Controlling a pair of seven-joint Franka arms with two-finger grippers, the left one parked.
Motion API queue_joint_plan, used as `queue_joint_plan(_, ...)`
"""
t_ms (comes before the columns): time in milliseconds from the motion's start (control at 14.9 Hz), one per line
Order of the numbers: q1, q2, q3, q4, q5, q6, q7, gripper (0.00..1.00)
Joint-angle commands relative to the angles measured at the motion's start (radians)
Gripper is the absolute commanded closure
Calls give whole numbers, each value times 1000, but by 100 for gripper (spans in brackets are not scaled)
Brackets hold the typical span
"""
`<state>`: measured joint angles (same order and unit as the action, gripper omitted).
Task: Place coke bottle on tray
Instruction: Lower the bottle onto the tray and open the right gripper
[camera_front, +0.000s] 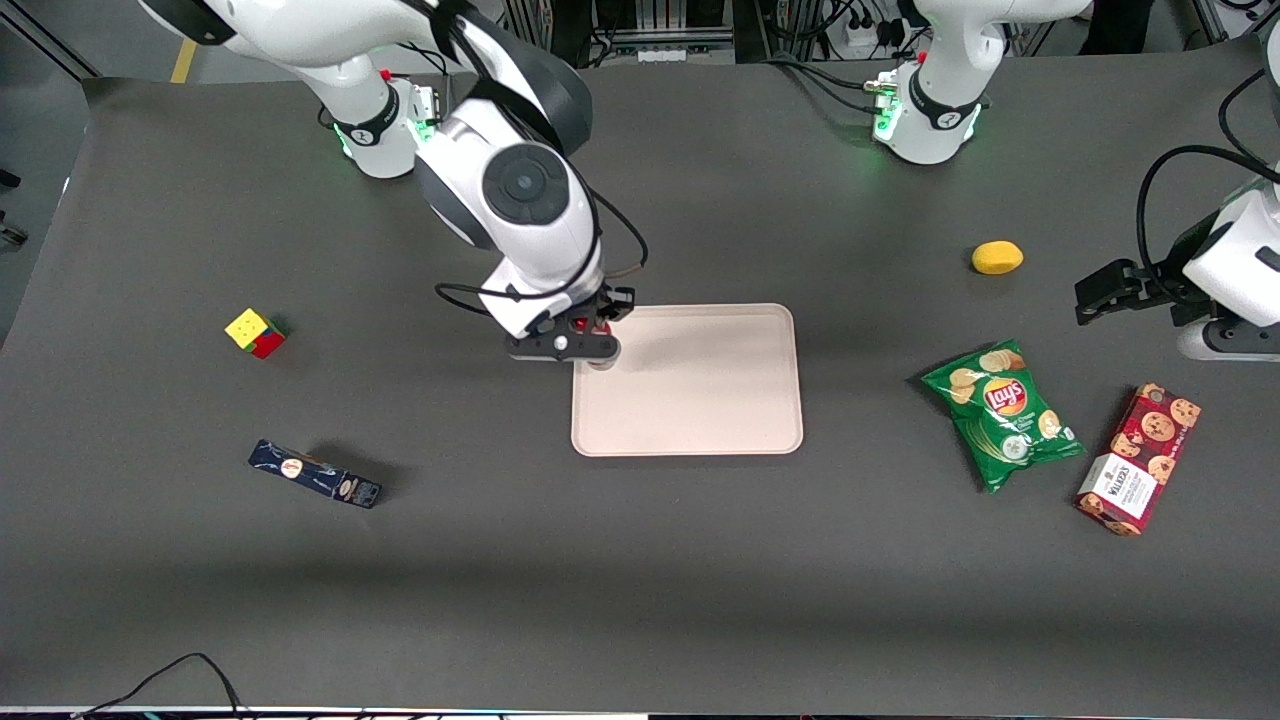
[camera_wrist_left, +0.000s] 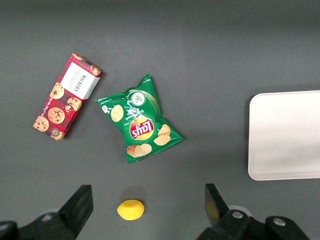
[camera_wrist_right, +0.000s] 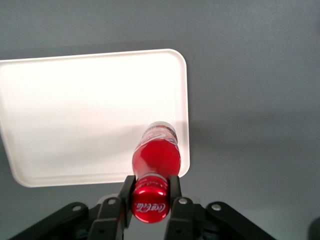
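Coke bottle (camera_wrist_right: 155, 155), red with a red cap, hangs upright over a corner of the pale tray (camera_wrist_right: 75, 110), near its rim. The right arm's gripper (camera_wrist_right: 150, 196) has its two fingers clamped on the bottle's neck.

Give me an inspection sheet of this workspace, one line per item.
Surface: dark grey table, flat.
Job's things: coke bottle upright, held over the tray near its rim at the working arm's end; whether its base touches cannot be told.
Clutter: Rubik's cube, dark blue box, Lay's chip bag, Walkers cookie box, lemon, all off the tray.
Grippers: gripper shut on the bottle's neck.
Cables: black cable at the table's nearest edge.
Surroundings: grey floor, equipment racks and cabling beyond the table.
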<state>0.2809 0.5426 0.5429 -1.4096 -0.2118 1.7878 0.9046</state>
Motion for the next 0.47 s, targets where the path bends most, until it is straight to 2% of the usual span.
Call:
queue_joint_plan(0,20,85,-5,57,-64,37,43,100)
queue_joint_plan(336,20,120,-8,41,-70,100,45,100)
queue_joint_plan(403,12,122,-8,23,-89,113,45,100)
